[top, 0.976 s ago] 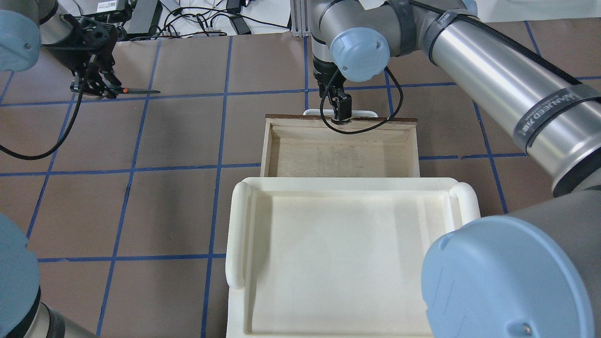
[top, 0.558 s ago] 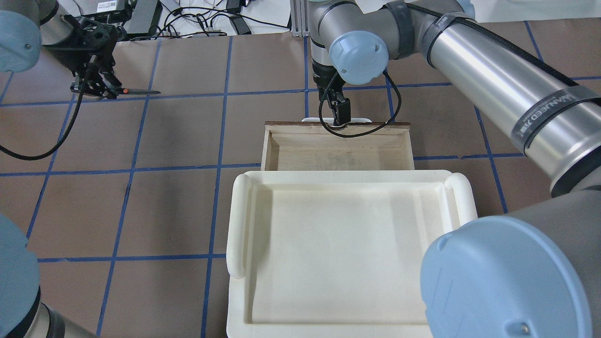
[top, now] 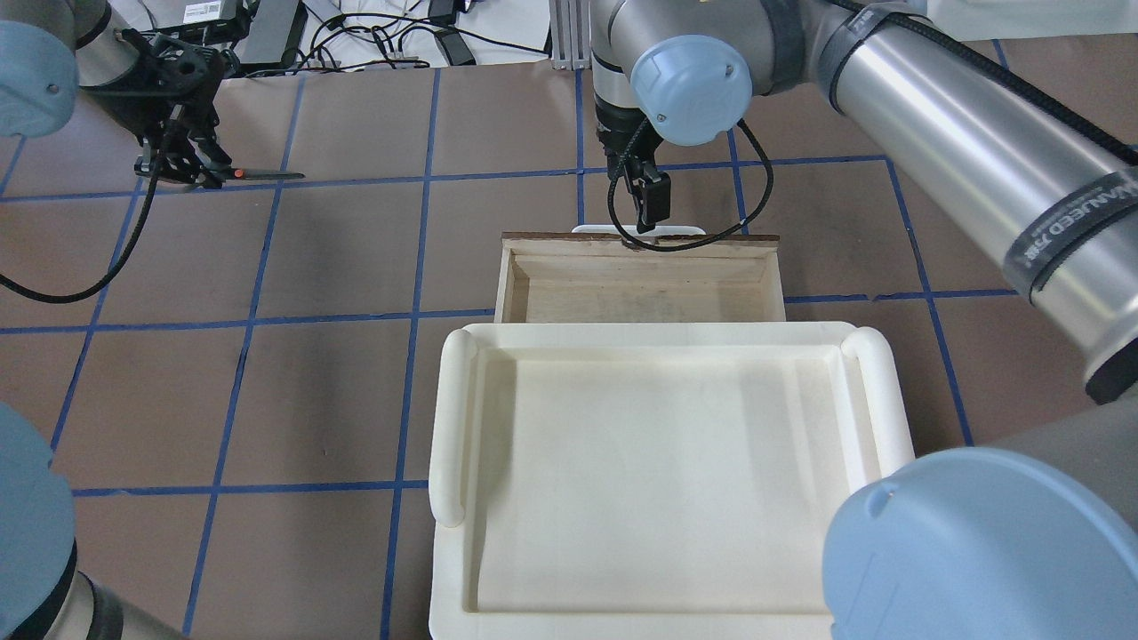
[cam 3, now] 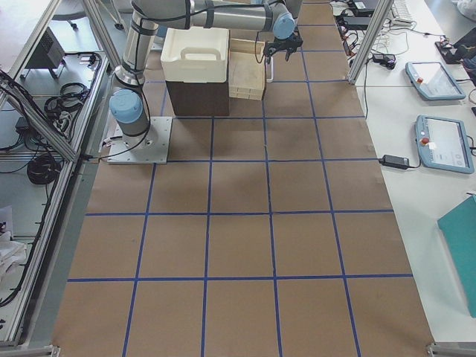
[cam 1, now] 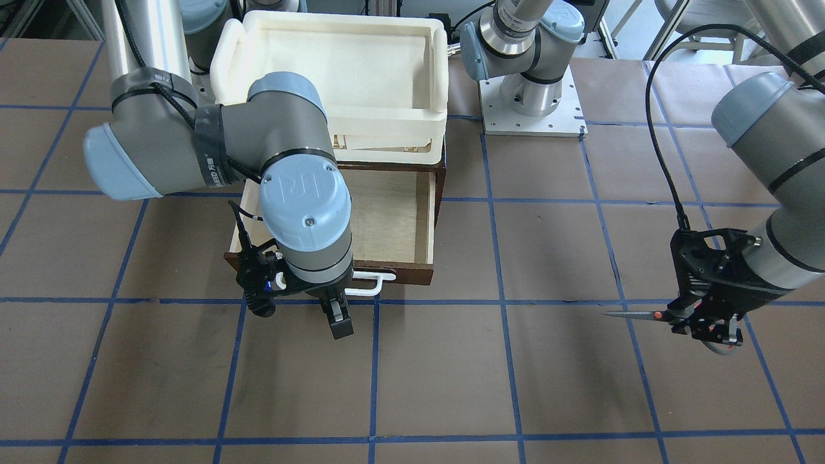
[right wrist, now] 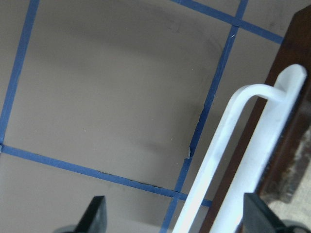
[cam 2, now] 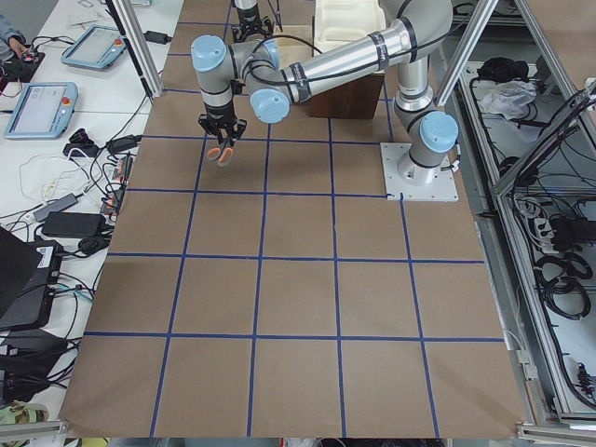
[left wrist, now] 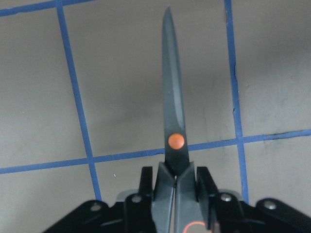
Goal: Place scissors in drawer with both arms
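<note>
Presently: scissors clamped, drawer standing out.
We find the left gripper [top: 191,167] clamped on the handles of the small grey-handled scissors [left wrist: 174,111], blades together and level, well apart from the dark brown wooden drawer [top: 507,276]. The right gripper [top: 651,200] points down, jaws spread, beside the drawer's white plastic bar handle [right wrist: 228,155]; contact we cannot confirm. White lettering on its black arm band [top: 1062,231] is not surely legible.

Overhead: rear, facing forward-down. Front cam: opposite side, steep down. Both share drawer [top: 640,293] and tray [top: 453,427], mid-frame. Side cams: table [cam 2: 298,298] ends, far, looking along it. Left wrist: close on scissors [left wrist: 174,121]. Right wrist: close on handle [right wrist: 228,160].
</note>
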`<state>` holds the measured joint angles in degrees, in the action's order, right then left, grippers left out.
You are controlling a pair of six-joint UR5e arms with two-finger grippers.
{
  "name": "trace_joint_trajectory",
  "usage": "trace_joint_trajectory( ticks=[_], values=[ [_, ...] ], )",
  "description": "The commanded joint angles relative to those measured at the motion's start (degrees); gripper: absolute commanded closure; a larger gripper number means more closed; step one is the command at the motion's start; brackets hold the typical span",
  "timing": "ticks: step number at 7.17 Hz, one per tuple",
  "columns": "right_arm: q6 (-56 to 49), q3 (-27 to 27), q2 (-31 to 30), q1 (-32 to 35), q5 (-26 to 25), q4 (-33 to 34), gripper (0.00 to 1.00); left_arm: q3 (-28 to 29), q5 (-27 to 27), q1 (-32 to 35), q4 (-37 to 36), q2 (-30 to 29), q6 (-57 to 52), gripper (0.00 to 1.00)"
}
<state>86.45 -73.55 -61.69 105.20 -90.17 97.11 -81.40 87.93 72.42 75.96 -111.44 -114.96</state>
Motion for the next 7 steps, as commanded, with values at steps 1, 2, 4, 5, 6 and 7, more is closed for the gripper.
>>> trace_joint_trajectory(
  ticks=[1, 2, 4, 5, 6, 7],
  values=[
    [-3.72, 0.16, -2.29, -1.13, -1.05, -0.96, 0.01, -0.08, -0.13, 0.0, -0.02, 0.0, 0.0, 1.0],
    [-15.49, 0.07, -4.64, -3.05, -3.23, -0.87, 0.0, -0.08, -0.13, 0.0, 0.07, 0.0, 0.0, 1.0],
    [-31.72, -1.07, -9.31, -6.4, -11.12, -1.05, 0.0, -0.08, -0.3, 0.26, 1.2, 0.52, 0.09, 1.0],
    [-37.18, -1.42, -10.46, -7.19, -11.6, -0.79, 0.0, 0.01, -0.74, 1.39, 2.26, 1.83, 1.83, 1.0],
    [-42.63, -1.51, -11.6, -8.25, -10.99, -0.7, 0.0, 0.1, -0.74, 4.62, 5.92, 3.93, 7.33, 1.0],
    [-48.95, -1.6, -12.48, -9.82, -11.16, -0.96, 0.0, 0.1, -0.4, 8.4, 7.87, 5.78, 10.34, 1.0]
  ],
)
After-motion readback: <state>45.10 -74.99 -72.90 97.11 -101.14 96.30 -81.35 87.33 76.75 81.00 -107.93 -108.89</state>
